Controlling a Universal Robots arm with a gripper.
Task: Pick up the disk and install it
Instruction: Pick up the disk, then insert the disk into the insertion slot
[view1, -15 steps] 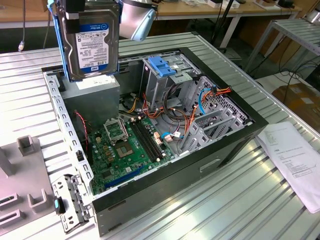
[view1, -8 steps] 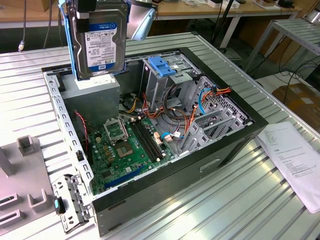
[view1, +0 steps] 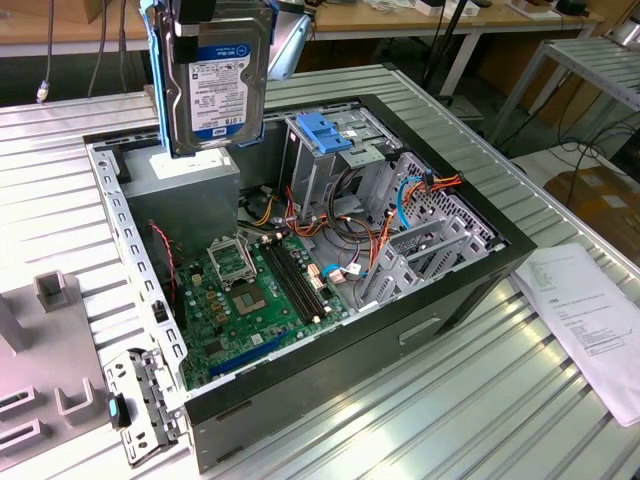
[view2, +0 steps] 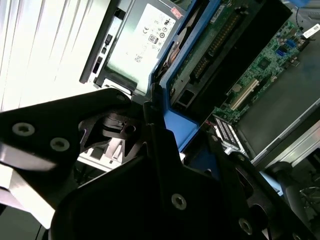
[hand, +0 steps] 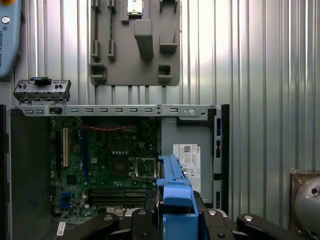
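The disk (view1: 215, 85), a silver-grey drive with a white and blue label in a bright blue carrier, hangs upright above the back left corner of the open computer case (view1: 440, 310). It hovers over the grey power supply (view1: 190, 190). My gripper (view1: 205, 22) is shut on its upper edge, at the top of the exterior view. In the first wrist view the carrier's blue edge (hand: 175, 190) runs between the black fingers (hand: 142, 225). The second wrist view shows the disk's underside (view2: 210, 45) and my gripper (view2: 172, 135) clamped on the carrier. The drive cage (view1: 325, 140) with a blue handle stands to the exterior view's right of the disk.
The motherboard (view1: 260, 290) and loose cables (view1: 350, 250) fill the case floor. A grey fixture plate (view1: 50, 360) and a metal front bracket (view1: 140, 410) lie at the exterior view's left. A printed sheet (view1: 590, 320) lies on the ribbed table at the right.
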